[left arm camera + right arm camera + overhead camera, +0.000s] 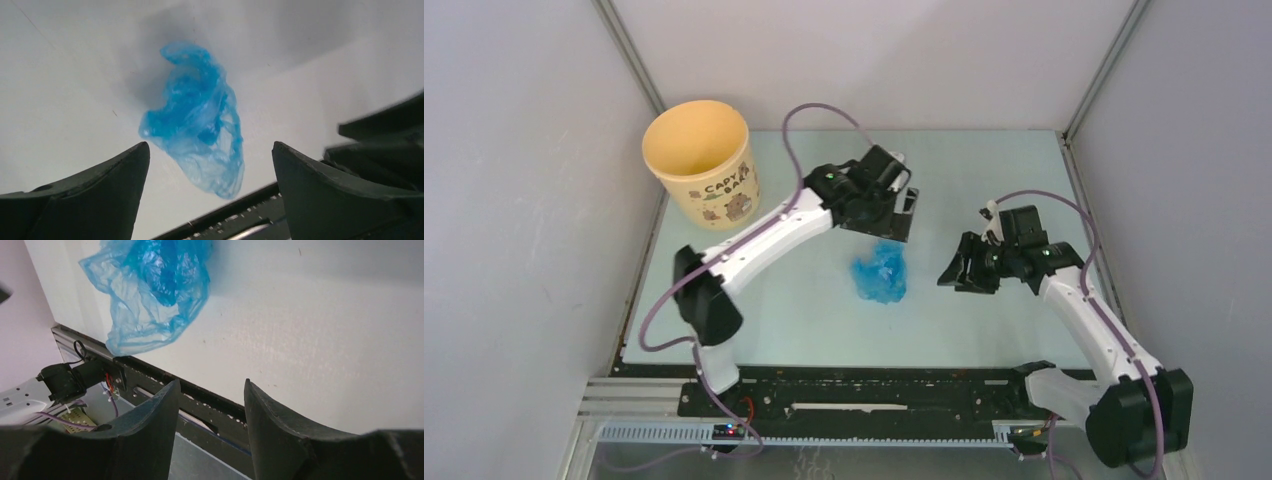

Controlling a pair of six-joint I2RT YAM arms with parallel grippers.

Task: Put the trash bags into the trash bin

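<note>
One crumpled blue trash bag (pixel 880 271) lies loose on the pale table, mid-centre; it also shows in the left wrist view (pixel 199 120) and in the right wrist view (pixel 148 290). The tan-yellow trash bin (pixel 701 163) stands upright at the far left corner. My left gripper (pixel 897 217) hovers just behind the bag, wide open and empty. To the bag's right, my right gripper (pixel 954 272) is off the bag, open, with nothing between its fingers (pixel 270 410). What is inside the bin cannot be seen.
Grey enclosure walls close in the table (pixel 984 180) on the left, back and right. A black slotted rail (pixel 874 385) with wiring runs along the near edge between the arm bases.
</note>
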